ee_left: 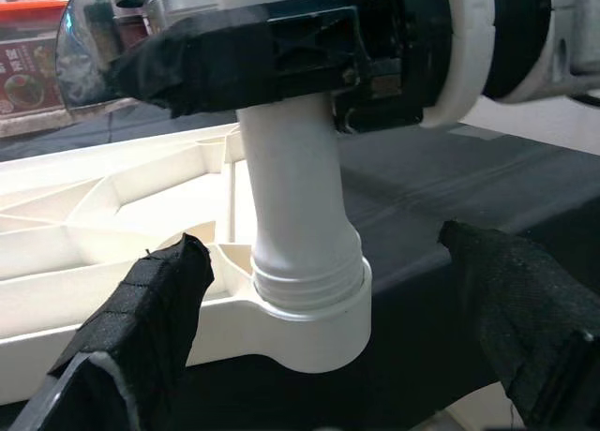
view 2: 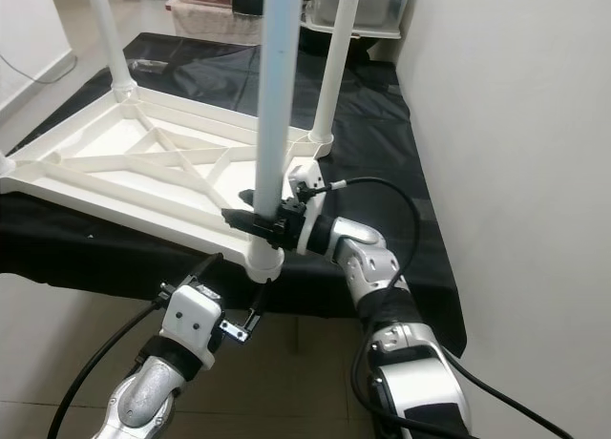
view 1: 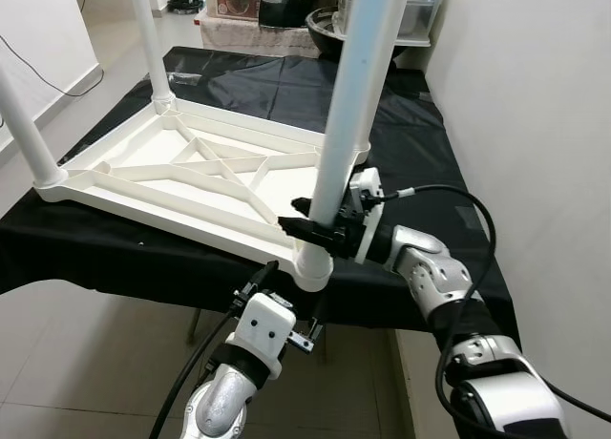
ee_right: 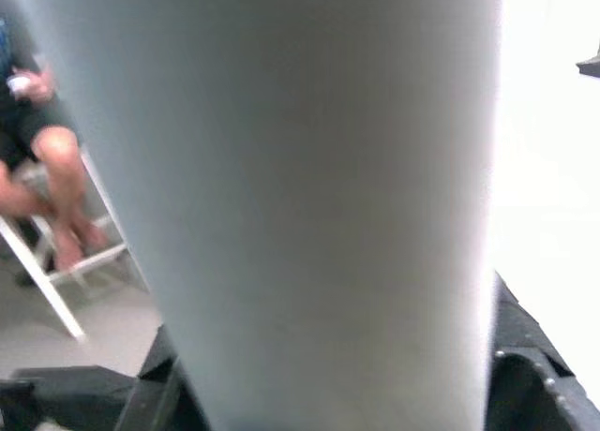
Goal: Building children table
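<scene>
The white plastic table leg (view 1: 355, 105) stands upright in the round corner socket (view 1: 313, 267) of the upturned white plastic tabletop (view 1: 191, 177), at the corner nearest the robot. That tabletop lies ribs-up on a black cloth (view 1: 401, 134) draped over a work surface, and three more white legs (view 1: 148, 38) rise from the other corners.

Right gripper (view 1: 310, 224) is on the job: its two black fingers are pinched around the leg just above the socket, one finger on each side. In the left wrist view a few thread rings on the leg's neck (ee_left: 309, 276) show above the socket rim, so I'd judge it isn't fully screwed home.

Left gripper (ee_left: 319, 356) hangs just below and in front of that socket, fingers (ee_left: 141, 309) spread wide on either side, touching nothing.

Here's the danger. The socket corner sits right at the cloth's edge, overhanging towards the robot. Twist hard with nothing bracing the tabletop and the whole slab could spin or slide off. Lean the leg while turning and the threads could cross and jam. And the smooth tube may simply slip through those fingers.

Beyond the leg, in the right wrist view, a seated person's legs (ee_right: 52, 183) are near.
</scene>
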Tool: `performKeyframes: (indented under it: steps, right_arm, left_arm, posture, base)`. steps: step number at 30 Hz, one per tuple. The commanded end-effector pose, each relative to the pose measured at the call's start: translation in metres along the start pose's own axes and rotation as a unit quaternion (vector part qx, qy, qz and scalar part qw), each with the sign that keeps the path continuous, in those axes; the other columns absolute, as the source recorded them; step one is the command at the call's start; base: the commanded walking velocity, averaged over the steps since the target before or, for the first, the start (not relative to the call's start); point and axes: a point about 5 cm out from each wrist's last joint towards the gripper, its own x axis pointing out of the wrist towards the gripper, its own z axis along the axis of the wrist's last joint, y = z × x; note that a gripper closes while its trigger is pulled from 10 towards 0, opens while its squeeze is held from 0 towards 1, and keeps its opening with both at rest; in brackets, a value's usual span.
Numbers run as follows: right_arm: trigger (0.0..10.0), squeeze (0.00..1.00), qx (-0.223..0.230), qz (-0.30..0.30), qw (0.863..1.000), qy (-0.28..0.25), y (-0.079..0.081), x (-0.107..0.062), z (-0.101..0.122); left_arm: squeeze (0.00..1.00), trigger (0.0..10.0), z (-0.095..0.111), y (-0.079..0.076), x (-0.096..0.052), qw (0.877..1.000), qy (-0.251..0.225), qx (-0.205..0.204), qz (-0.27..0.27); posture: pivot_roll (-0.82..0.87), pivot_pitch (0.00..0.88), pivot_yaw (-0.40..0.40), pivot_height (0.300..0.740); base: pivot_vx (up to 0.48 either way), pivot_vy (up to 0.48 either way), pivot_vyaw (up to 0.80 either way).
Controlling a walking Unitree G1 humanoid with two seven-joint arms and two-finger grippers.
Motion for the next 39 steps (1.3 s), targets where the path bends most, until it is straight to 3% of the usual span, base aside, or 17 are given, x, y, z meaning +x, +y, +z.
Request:
performKeyframes:
  steps: [1,7,12,14,15,16,17,19,22,27,28,30,31,32,37,38,39]
  right_arm:
    - [0.0,0.00,0.012,-0.005,1.000,-0.008,0.001,0.004,-0.001]
    - [0.0,0.00,-0.003,-0.144,0.990,-0.013,-0.015,0.004,-0.002]
    - [0.0,0.00,0.005,-0.319,0.948,-0.015,-0.035,-0.006,-0.005]
    - [0.0,0.00,0.033,-0.526,0.850,-0.013,-0.053,-0.035,-0.015]
    - [0.0,0.00,0.033,-0.526,0.850,-0.013,-0.053,-0.035,-0.015]
    - [0.0,0.00,0.033,-0.596,0.802,-0.011,-0.057,-0.048,-0.018]
    - [0.0,0.00,0.033,-0.596,0.802,-0.011,-0.057,-0.048,-0.018]
    - [0.0,0.00,0.048,-0.685,0.726,-0.029,-0.054,-0.063,-0.024]
    - [0.0,0.00,0.063,-0.717,0.692,-0.044,-0.048,-0.060,-0.027]
    - [0.0,0.00,0.064,-0.700,0.710,-0.046,-0.044,-0.042,-0.026]
    - [10.0,0.00,0.092,-0.655,0.749,-0.040,-0.040,-0.022,-0.030]
    - [10.0,0.00,0.092,-0.655,0.749,-0.040,-0.040,-0.022,-0.030]
    - [10.0,0.82,0.088,-0.628,0.773,-0.038,-0.038,-0.014,-0.030]
    - [10.0,1.00,0.084,-0.605,0.790,-0.044,-0.036,-0.008,-0.028]
    - [10.0,1.00,0.061,-0.556,0.824,-0.089,-0.036,-0.005,-0.013]
    - [10.0,0.00,0.043,-0.515,0.851,-0.096,-0.036,-0.004,-0.009]
    - [10.0,0.00,0.043,-0.515,0.851,-0.096,-0.036,-0.004,-0.009]
  left_arm:
    - [0.00,10.0,-0.003,-0.003,-0.002,1.000,0.010,-0.002,-0.001]
    - [0.00,10.0,-0.004,-0.003,-0.003,1.000,0.011,-0.002,-0.002]
    - [0.00,10.0,-0.005,-0.003,-0.002,1.000,0.013,-0.002,-0.002]
    - [0.00,10.0,-0.005,-0.003,-0.002,1.000,0.013,-0.002,-0.003]
    - [0.00,10.0,-0.005,-0.003,-0.002,1.000,0.013,-0.002,-0.003]
    - [0.00,10.0,-0.005,-0.003,-0.002,1.000,0.013,-0.002,-0.004]
    - [0.00,10.0,-0.005,-0.003,-0.002,1.000,0.013,-0.002,-0.004]
    - [0.00,10.0,-0.006,-0.003,-0.002,1.000,0.013,-0.002,-0.005]
    - [0.00,10.0,-0.006,-0.003,-0.002,1.000,0.014,-0.002,-0.004]
    - [0.00,10.0,-0.006,-0.003,-0.002,1.000,0.015,-0.002,-0.003]
    - [0.00,10.0,-0.006,-0.002,-0.002,1.000,0.015,-0.001,-0.004]
    - [0.00,10.0,-0.006,-0.002,-0.002,1.000,0.015,-0.001,-0.004]
    - [0.00,10.0,-0.006,-0.003,-0.002,1.000,0.015,0.000,-0.005]
    - [0.00,10.0,-0.006,-0.003,-0.002,1.000,0.015,0.000,-0.004]
    - [0.00,10.0,-0.006,-0.002,-0.003,1.000,0.016,-0.001,-0.003]
    - [0.00,10.0,-0.006,-0.003,-0.002,1.000,0.016,-0.001,-0.004]
    - [0.00,10.0,-0.006,-0.003,-0.002,1.000,0.016,-0.001,-0.004]
  posture:
    - [0.12,0.099,-0.093,0.740]
    - [0.11,0.094,-0.091,0.740]
    - [0.11,0.091,-0.089,0.740]
    - [0.11,0.084,-0.082,0.740]
    - [0.11,0.084,-0.082,0.740]
    - [0.11,0.084,-0.083,0.740]
    - [0.11,0.084,-0.083,0.740]
    - [0.11,0.080,-0.085,0.740]
    - [0.11,0.082,-0.085,0.740]
    - [0.11,0.086,-0.087,0.740]
    - [0.11,0.090,-0.082,0.740]
    - [0.11,0.090,-0.082,0.740]
    - [0.11,0.092,-0.082,0.740]
    - [0.11,0.095,-0.085,0.740]
    - [0.10,0.097,-0.083,0.740]
    - [0.10,0.099,-0.083,0.740]
    - [0.10,0.099,-0.083,0.740]
  base:
    - [0.000,0.000,0.00]
    - [0.000,0.000,0.00]
    - [0.000,0.000,0.00]
    - [0.000,0.000,0.00]
    - [0.000,0.000,0.00]
    - [0.000,0.000,0.00]
    - [0.000,0.000,0.00]
    - [0.000,0.000,0.00]
    - [0.000,0.000,0.00]
    - [0.000,0.000,0.00]
    - [0.000,0.000,0.00]
    - [0.000,0.000,0.00]
    - [0.000,0.000,0.00]
    - [0.000,0.000,0.00]
    - [0.000,0.000,0.00]
    - [0.000,0.000,0.00]
    - [0.000,0.000,0.00]
